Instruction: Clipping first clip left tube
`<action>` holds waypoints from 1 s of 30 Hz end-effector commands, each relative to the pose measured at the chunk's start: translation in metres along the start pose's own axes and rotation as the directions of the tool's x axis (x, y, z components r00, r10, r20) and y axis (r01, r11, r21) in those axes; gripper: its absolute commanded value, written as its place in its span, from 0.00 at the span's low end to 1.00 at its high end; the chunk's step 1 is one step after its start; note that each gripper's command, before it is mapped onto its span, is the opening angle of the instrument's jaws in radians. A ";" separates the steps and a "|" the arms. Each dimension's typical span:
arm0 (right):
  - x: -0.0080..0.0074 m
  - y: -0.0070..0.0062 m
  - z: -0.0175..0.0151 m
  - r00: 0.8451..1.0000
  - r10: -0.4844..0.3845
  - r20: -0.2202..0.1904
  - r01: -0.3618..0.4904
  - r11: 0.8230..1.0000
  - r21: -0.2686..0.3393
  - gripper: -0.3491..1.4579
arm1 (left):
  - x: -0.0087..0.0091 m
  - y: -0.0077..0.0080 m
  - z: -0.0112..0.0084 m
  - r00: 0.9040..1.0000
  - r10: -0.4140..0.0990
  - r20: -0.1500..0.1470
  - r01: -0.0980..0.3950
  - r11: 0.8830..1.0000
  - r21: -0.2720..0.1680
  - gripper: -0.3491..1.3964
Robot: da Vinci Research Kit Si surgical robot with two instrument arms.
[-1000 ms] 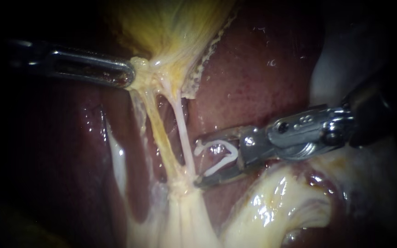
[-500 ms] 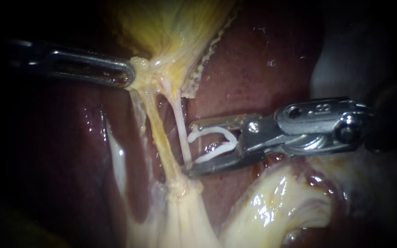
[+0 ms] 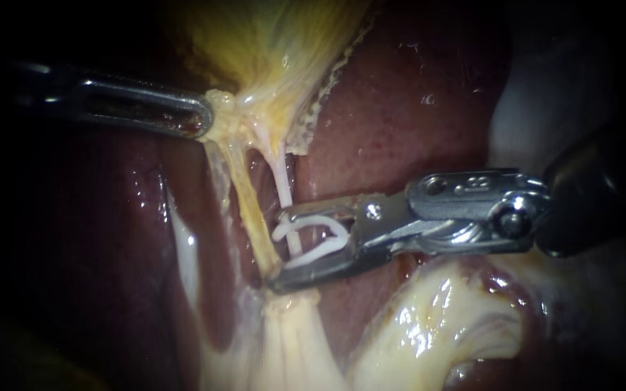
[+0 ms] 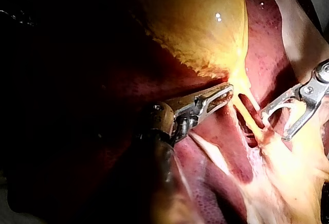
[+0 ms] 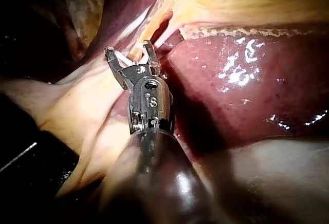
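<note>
Right end effector (holding clip) straddles right tube.

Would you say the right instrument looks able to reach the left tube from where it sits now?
Probably not directly. The end effector of the right instrument, holding a clip, straddles the right tube, which lies between it and the left tube. Nothing else blocks the way.

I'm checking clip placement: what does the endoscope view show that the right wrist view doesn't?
Endoscope only: the clip side-on, its two arms open, the pale tube crossing between them, the yellow tube close by their tips. Right wrist only: far more of the dark shaft of the right instrument, seen from behind. Both: the right instrument, gallbladder and liver.
</note>
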 end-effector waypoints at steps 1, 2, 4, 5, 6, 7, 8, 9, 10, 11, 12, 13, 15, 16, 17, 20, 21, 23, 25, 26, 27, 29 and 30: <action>-0.0002 0.0002 0.0001 1.000 0.000 0.002 0.000 1.000 0.003 0.46 | 0.0000 0.0000 0.0000 1.000 0.000 0.000 0.000 1.000 0.000 0.00; -0.0003 0.0004 0.0002 1.000 -0.001 0.003 0.001 1.000 0.005 0.46 | 0.0000 0.0000 0.0000 1.000 0.000 0.000 0.000 1.000 0.000 0.00; -0.0007 0.0008 0.0002 1.000 -0.003 0.008 0.003 1.000 0.021 0.44 | 0.0000 0.0000 0.0000 1.000 0.000 0.000 0.000 1.000 0.000 0.00; -0.0009 0.0011 0.0001 1.000 -0.005 0.010 0.005 1.000 0.026 0.44 | 0.0000 0.0000 0.0000 1.000 0.000 0.000 0.000 1.000 0.000 0.00; -0.0011 0.0014 0.0001 1.000 -0.006 0.010 0.006 1.000 0.026 0.44 | 0.0000 0.0000 0.0000 1.000 0.000 0.000 0.000 1.000 0.000 0.00; -0.0013 0.0016 0.0001 1.000 -0.007 0.008 0.007 1.000 0.027 0.44 | 0.0000 0.0000 0.0000 1.000 0.000 0.000 0.000 1.000 0.000 0.00; -0.0014 0.0018 0.0001 1.000 -0.008 0.011 0.008 1.000 0.026 0.44 | 0.0000 0.0000 0.0000 1.000 0.000 0.000 0.000 1.000 0.000 0.00; -0.0017 0.0021 0.0001 1.000 -0.009 0.014 0.009 1.000 0.024 0.44 | 0.0001 0.0000 0.0000 1.000 0.000 0.000 0.000 1.000 0.000 0.00; -0.0019 0.0022 0.0001 1.000 -0.010 0.017 0.009 1.000 0.023 0.44 | 0.0001 0.0000 0.0000 1.000 0.000 0.000 0.000 1.000 -0.001 0.00; -0.0020 0.0024 0.0002 1.000 -0.011 0.017 0.010 1.000 0.023 0.44 | 0.0001 0.0000 0.0000 1.000 0.000 0.000 0.000 1.000 -0.001 0.00; -0.0022 0.0026 0.0004 1.000 -0.012 0.017 0.011 1.000 0.022 0.44 | 0.0001 0.0000 0.0000 1.000 0.000 0.000 0.000 1.000 -0.001 0.00; -0.0023 0.0028 0.0005 1.000 -0.012 0.017 0.012 1.000 0.021 0.44 | 0.0001 0.0000 0.0000 1.000 0.000 0.000 0.000 1.000 -0.001 0.00; -0.0025 0.0031 0.0008 1.000 -0.014 0.018 0.014 1.000 0.021 0.44 | 0.0001 0.0000 0.0000 1.000 0.000 0.000 0.000 1.000 -0.001 0.00; -0.0026 0.0033 0.0009 1.000 -0.015 0.018 0.015 1.000 0.021 0.44 | 0.0001 0.0000 0.0000 1.000 0.000 0.000 0.000 1.000 -0.001 0.00; -0.0027 0.0034 0.0010 1.000 -0.016 0.018 0.016 1.000 0.021 0.44 | 0.0001 0.0000 0.0000 1.000 0.000 0.000 0.000 1.000 -0.001 0.00; -0.0026 0.0041 0.0015 1.000 -0.016 0.018 0.016 1.000 0.018 0.44 | 0.0001 0.0000 0.0001 1.000 0.001 0.000 -0.001 1.000 -0.001 0.00; -0.0026 0.0043 0.0018 1.000 -0.016 0.018 0.016 1.000 0.017 0.44 | 0.0001 0.0000 0.0001 1.000 0.001 0.000 -0.001 1.000 -0.001 0.00; -0.0024 0.0047 0.0022 1.000 -0.016 0.018 0.016 1.000 0.016 0.44 | 0.0001 0.0000 0.0001 1.000 0.001 0.000 -0.001 1.000 -0.001 0.00; -0.0023 0.0049 0.0028 1.000 -0.017 0.020 0.017 1.000 0.022 0.44 | 0.0002 0.0000 0.0001 1.000 0.001 0.000 -0.001 1.000 -0.001 0.00; -0.0022 0.0049 0.0030 1.000 -0.019 0.024 0.019 1.000 0.023 0.44 | 0.0002 0.0000 0.0001 1.000 0.001 0.000 -0.001 1.000 -0.001 0.00; -0.0021 0.0049 0.0033 1.000 -0.022 0.019 0.022 0.999 0.029 0.44 | 0.0003 0.0000 0.0002 1.000 0.001 0.000 -0.001 1.000 -0.002 0.00; -0.0020 0.0048 0.0037 0.999 -0.032 0.004 0.032 0.998 0.048 0.44 | 0.0003 0.0001 0.0002 1.000 0.002 0.000 -0.002 1.000 -0.002 0.00; -0.0019 0.0047 0.0038 0.999 -0.036 -0.005 0.036 0.998 0.058 0.44 | 0.0003 0.0001 0.0002 1.000 0.002 0.000 -0.002 1.000 -0.002 0.00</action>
